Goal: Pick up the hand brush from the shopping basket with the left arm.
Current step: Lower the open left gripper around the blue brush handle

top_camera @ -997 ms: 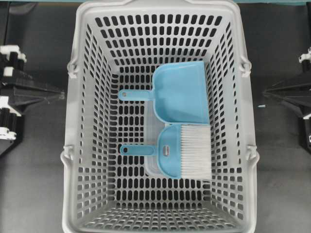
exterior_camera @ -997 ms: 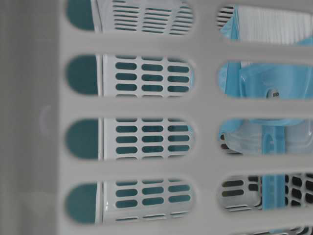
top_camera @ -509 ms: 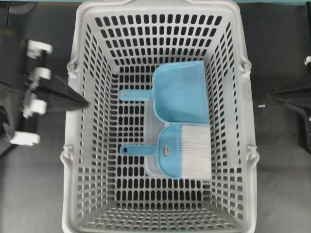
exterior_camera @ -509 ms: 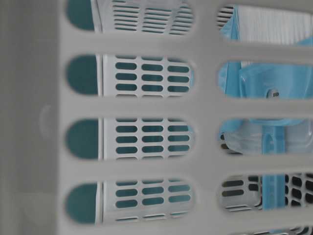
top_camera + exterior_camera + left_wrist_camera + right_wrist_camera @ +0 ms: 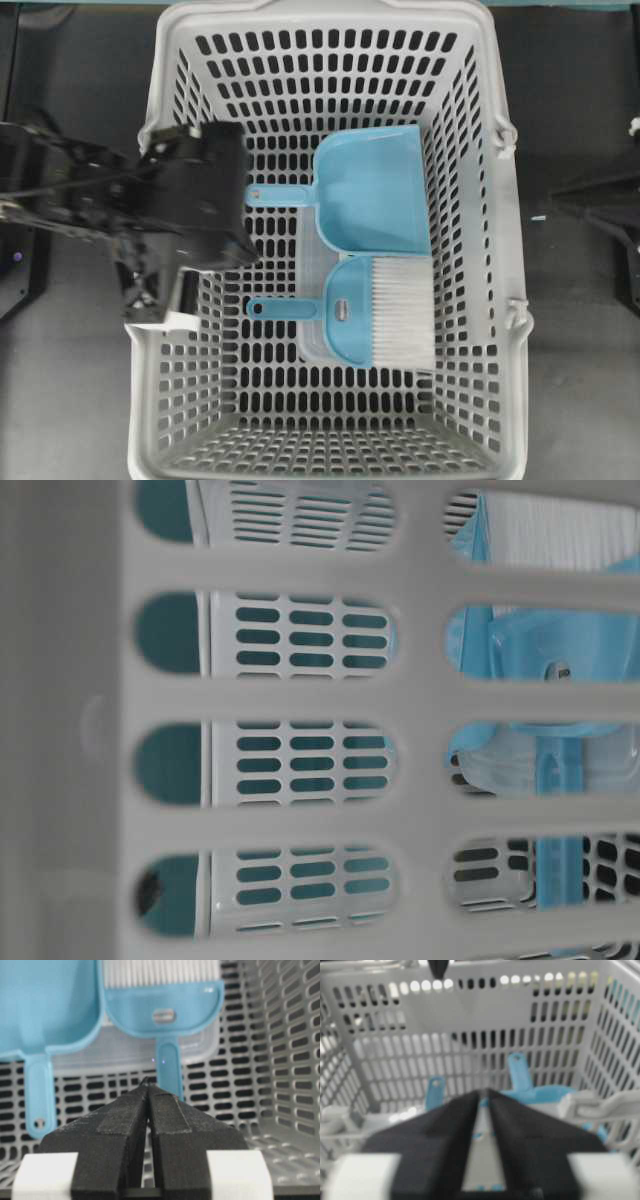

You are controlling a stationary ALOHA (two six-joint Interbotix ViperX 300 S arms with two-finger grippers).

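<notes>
Hand brush: the hand brush [image 5: 360, 315] lies flat on the floor of the shopping basket [image 5: 500, 300], right of centre, bristles toward the right wall and thin handle pointing left; it has not shifted since a second ago.
Under it: a clear plastic container [image 5: 312, 340], partly covered by the brush head.
Dustpan: the dustpan [image 5: 370, 190] lies just beside the brush on the far side, handle also pointing left, unmoved.
Left arm: a second ago it sat outside the basket's left wall; now the left arm [image 5: 120, 200] reaches over the left rim, above the basket floor.
Left gripper: the left gripper [image 5: 148, 1091] has its jaws pressed together, empty, tip near the brush handle's end but apart from it.
Right gripper: the right gripper [image 5: 485, 1097] sits outside the right wall with a narrow gap between its jaws, pinching nothing; it is parted a little from a second ago.
</notes>
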